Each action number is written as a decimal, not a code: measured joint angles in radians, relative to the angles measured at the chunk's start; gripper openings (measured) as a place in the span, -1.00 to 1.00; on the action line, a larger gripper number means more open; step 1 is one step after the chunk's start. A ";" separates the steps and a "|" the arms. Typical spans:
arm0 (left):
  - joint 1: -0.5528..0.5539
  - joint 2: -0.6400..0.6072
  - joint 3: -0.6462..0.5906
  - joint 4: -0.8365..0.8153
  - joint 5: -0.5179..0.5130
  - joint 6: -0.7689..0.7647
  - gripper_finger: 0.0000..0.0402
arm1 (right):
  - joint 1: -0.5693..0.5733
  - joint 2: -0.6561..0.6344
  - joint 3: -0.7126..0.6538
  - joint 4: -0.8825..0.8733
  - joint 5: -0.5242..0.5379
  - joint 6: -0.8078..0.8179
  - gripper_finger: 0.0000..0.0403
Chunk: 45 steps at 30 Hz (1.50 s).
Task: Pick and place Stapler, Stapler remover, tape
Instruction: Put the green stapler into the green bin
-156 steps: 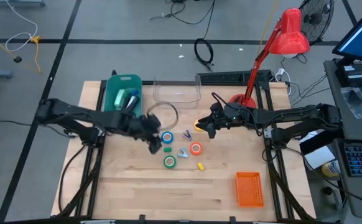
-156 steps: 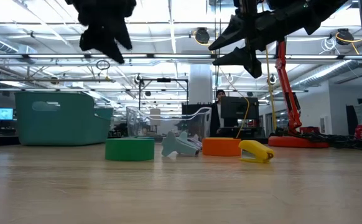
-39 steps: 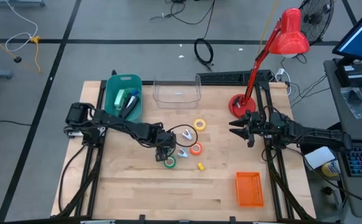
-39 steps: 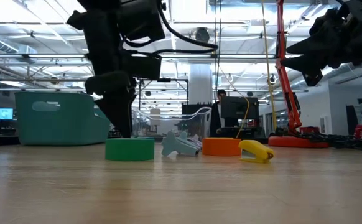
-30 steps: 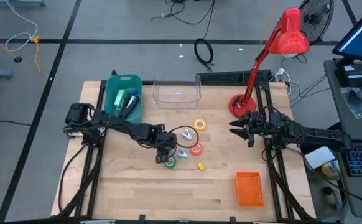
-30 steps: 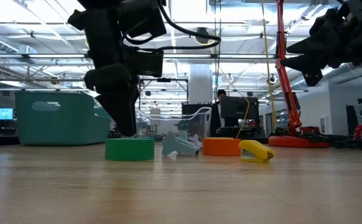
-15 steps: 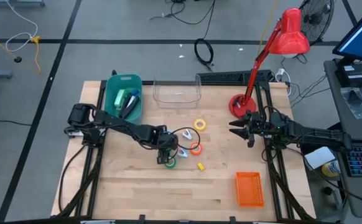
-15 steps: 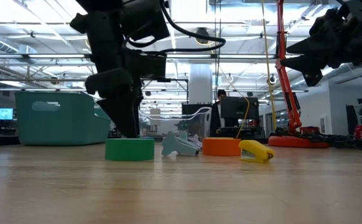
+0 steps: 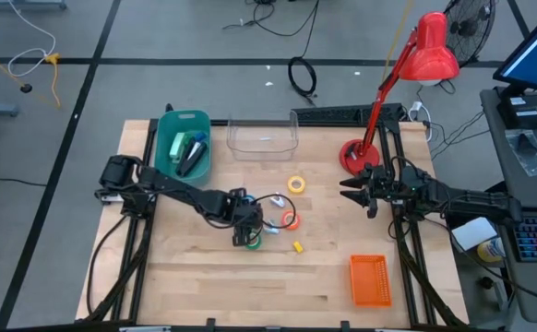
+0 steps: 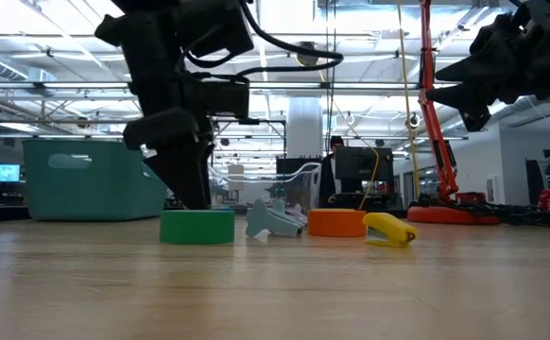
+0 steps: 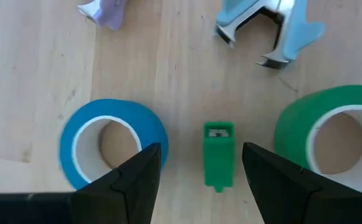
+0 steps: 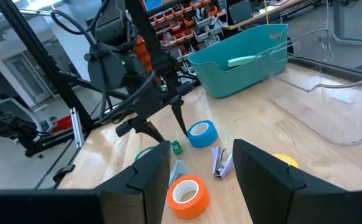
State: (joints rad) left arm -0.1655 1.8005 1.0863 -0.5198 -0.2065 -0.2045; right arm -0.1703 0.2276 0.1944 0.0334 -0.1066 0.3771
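High view: my left gripper [image 9: 247, 231] is hanging low over the tape cluster, hiding the blue roll; my right gripper [image 9: 353, 191] is waiting well apart, fingers parted.

Left wrist view: my empty, spread fingers [image 11: 131, 180] are straddling a small green stapler [image 11: 219, 154], blue tape [image 11: 109, 140] and green tape [image 11: 330, 134] just outside them, staple remover [image 11: 274, 34] beyond. I am lined up to grip the stapler.

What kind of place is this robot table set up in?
Probably a robotics lab or open workshop. The low view shows an exposed ceiling with pipes and strip lights and a person at a monitor behind the table; the right wrist view shows shelves of parts bins.
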 joint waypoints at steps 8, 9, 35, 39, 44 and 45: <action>-0.014 -0.011 -0.001 -0.002 0.019 -0.014 0.13 | 0.000 0.000 0.000 0.000 0.000 0.000 -0.17; -0.014 -0.011 -0.001 -0.002 0.012 -0.014 0.11 | 0.000 0.000 0.000 0.000 0.000 0.000 -0.17; -0.013 -0.006 0.001 0.011 0.034 -0.033 -0.37 | 0.000 0.000 0.000 0.000 0.000 0.002 -0.17; -0.012 -0.006 0.001 0.010 0.024 -0.047 -0.37 | 0.000 0.000 0.000 0.000 0.000 0.001 -0.17; -0.012 -0.006 0.001 0.009 0.024 -0.052 -0.32 | 0.000 0.000 0.000 0.000 0.000 0.000 -0.17; -0.013 -0.006 0.001 0.010 0.024 -0.052 -0.28 | 0.000 0.000 0.000 0.000 0.000 0.000 -0.17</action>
State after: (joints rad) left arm -0.1782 1.7947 1.0874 -0.5102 -0.1825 -0.2562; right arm -0.1703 0.2272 0.1944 0.0334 -0.1066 0.3775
